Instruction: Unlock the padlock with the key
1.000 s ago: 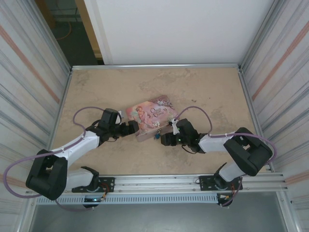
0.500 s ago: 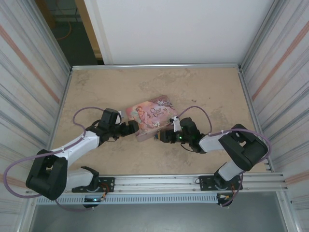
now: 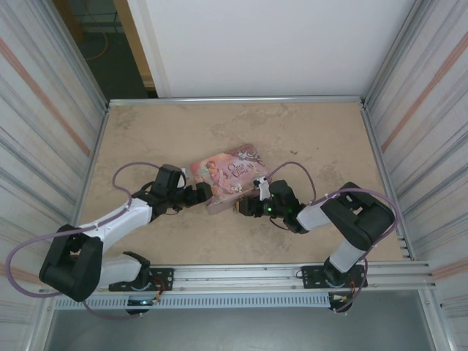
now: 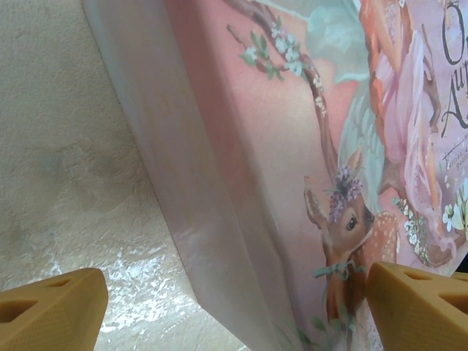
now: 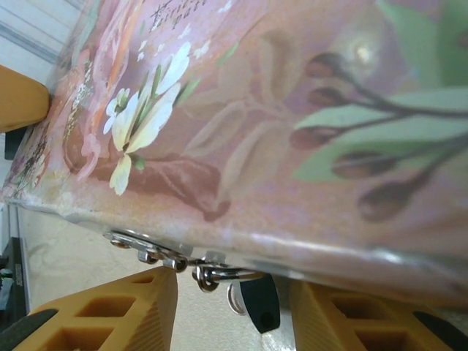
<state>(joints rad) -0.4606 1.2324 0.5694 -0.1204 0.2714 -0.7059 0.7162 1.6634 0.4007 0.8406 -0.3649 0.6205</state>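
Jaws are held apart on both: the left gripper (image 4: 234, 307) astride a corner of the tin (image 4: 292, 146), the right gripper (image 5: 234, 314) around the padlock (image 5: 259, 306), hung at the clasp (image 5: 157, 256). Light, hard, likely slippery, it is best pinched across its body.
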